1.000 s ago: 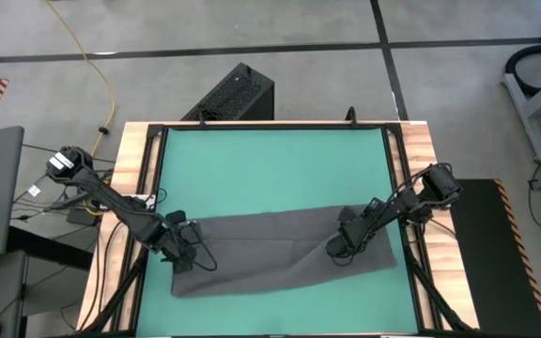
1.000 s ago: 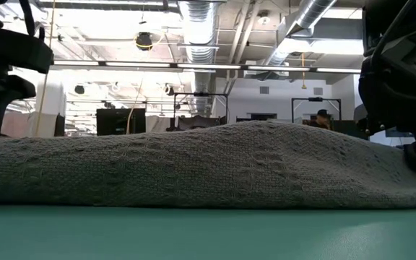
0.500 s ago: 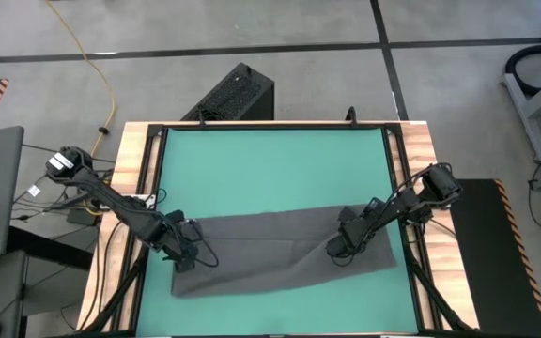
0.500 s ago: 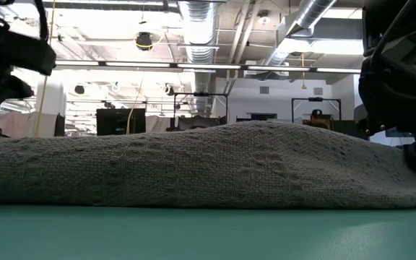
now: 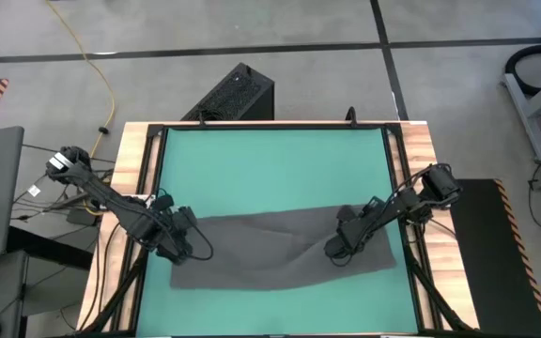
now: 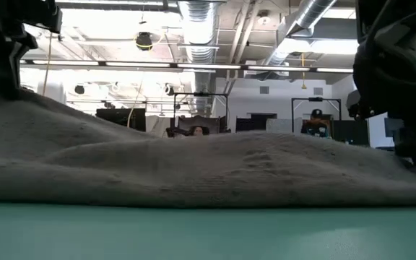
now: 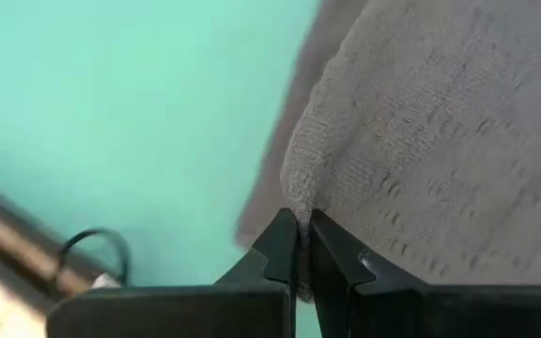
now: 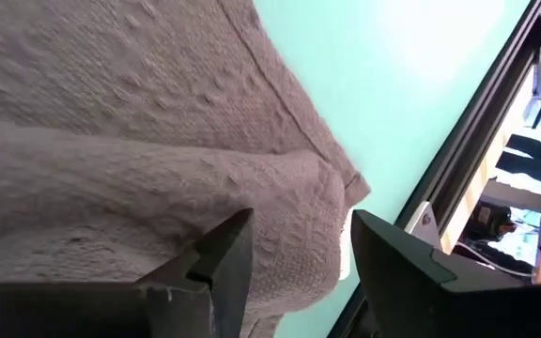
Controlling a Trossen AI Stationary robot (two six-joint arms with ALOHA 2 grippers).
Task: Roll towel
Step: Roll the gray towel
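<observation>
The towel is lying lengthwise left to right; the left gripper is pinching its left end, while the right gripper, fingers apart, is resting on its right end.

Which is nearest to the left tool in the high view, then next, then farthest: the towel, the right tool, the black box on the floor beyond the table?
1. The towel: the left tool grips its left edge.
2. The black box: on the floor past the table's far edge.
3. The right tool: on the towel's right part.
</observation>
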